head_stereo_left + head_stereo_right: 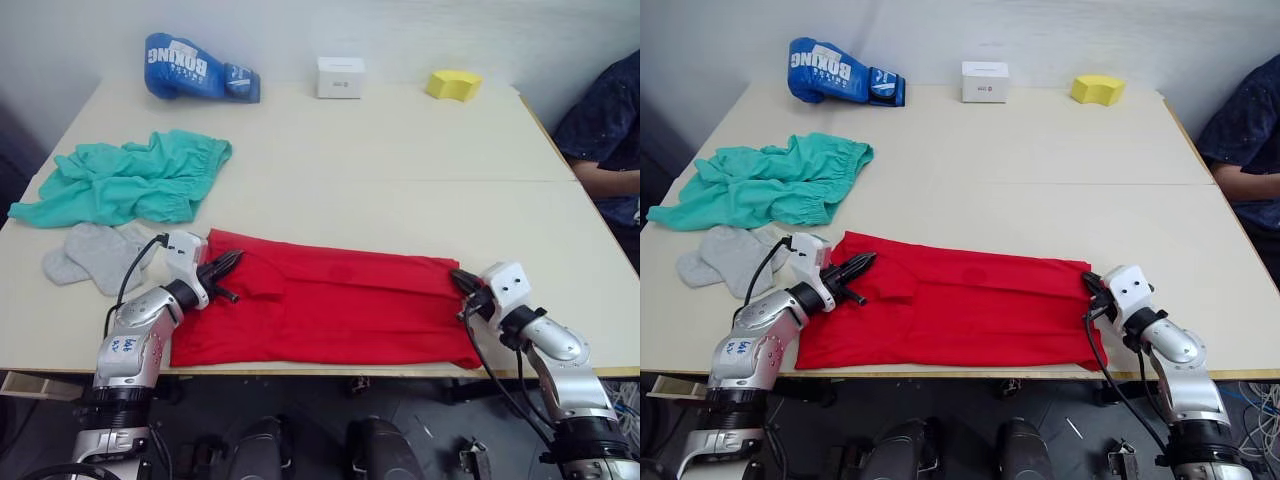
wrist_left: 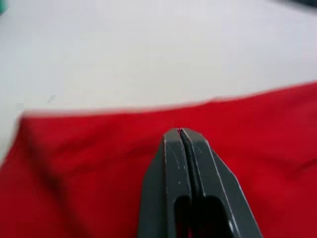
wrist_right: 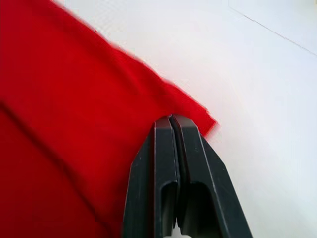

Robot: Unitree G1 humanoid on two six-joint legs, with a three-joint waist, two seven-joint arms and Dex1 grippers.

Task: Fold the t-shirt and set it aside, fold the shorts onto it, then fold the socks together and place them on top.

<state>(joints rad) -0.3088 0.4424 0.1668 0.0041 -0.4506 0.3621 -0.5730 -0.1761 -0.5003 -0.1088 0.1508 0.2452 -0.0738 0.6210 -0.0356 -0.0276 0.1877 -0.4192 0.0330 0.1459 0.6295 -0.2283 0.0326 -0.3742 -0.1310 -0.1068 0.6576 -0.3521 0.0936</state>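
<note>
The t-shirt [image 1: 330,305] fold is what's being worked on here. It's laid out as a long red band along the near edge of the surface [image 1: 400,160], long axis running side to side, already doubled lengthwise by the look of it.

The left claw [image 1: 228,266] is clenched at the left end, tips resting on the cloth. The right claw [image 1: 462,280] is pinched closed at the far right corner; whether cloth is actually caught can't be told.

Probably next: one end gets gripped and carried over to the other.

The shorts [image 1: 130,182] and socks [image 1: 95,255] are left untouched at the left.
</note>
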